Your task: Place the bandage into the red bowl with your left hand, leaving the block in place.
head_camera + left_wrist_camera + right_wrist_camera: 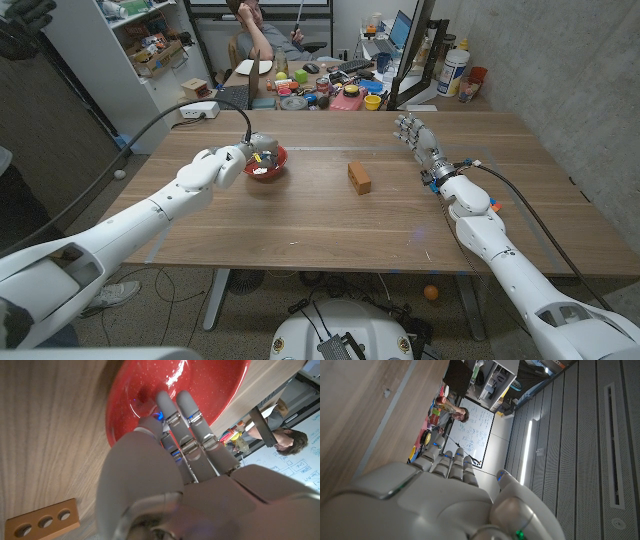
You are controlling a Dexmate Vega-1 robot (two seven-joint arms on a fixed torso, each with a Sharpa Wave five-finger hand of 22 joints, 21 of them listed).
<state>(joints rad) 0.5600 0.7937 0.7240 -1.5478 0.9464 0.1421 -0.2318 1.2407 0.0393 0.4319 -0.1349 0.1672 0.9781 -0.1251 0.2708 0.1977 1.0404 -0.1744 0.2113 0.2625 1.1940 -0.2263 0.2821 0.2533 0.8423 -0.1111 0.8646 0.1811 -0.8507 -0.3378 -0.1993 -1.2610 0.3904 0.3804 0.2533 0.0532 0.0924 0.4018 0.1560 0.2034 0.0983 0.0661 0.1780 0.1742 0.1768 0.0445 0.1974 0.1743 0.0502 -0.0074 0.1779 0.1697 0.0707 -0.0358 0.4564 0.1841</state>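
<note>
The bandage cannot be made out; the left hand [252, 155] hangs over the glossy, speckled red bowl [220, 387], its smooth grey fingers [187, 412] reaching down into the rounded hollow, and whether they grip anything I cannot tell. The bowl sits on the grained wooden counter [330, 225], toward its far left. The orange-brown rectangular block [360, 178], pierced by round holes, lies well apart with bare wood around it. The right hand [415, 135] stands empty, fingers spread, near the far right edge.
</note>
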